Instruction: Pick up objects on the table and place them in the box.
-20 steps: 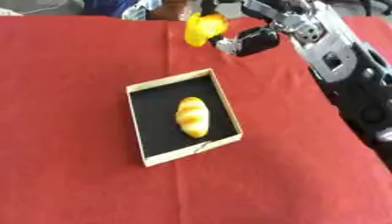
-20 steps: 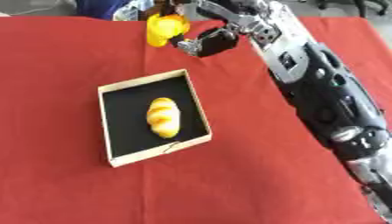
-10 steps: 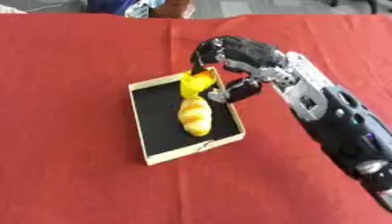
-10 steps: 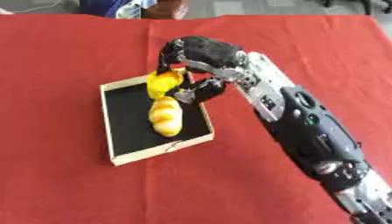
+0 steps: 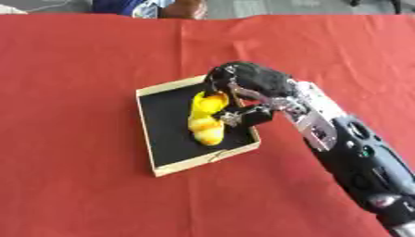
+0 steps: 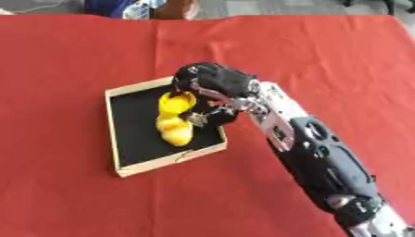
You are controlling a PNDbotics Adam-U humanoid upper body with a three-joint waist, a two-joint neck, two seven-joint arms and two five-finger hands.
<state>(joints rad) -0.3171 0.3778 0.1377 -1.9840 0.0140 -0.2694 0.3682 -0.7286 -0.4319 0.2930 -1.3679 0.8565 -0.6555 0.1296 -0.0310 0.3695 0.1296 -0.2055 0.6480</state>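
Note:
A shallow box [image 5: 147,121] with a pale wooden rim and black floor lies on the red table. Inside it rests a yellow-orange bread-shaped object [image 5: 207,132]. My right hand [image 5: 247,88] hovers over the box's right side, fingers curled round a bright yellow object [image 5: 208,102] that sits just above and touching the bread-shaped one. The arm reaches in from the lower right. My left hand is out of sight.
Red cloth [image 5: 81,60] covers the whole table around the box. At the far edge a person's blue sleeve and arm [image 5: 154,6] show, away from the box.
My right hand carried the yellow object from above the box down into it, lowering it onto the bread-shaped object. The camera view has barely shifted.

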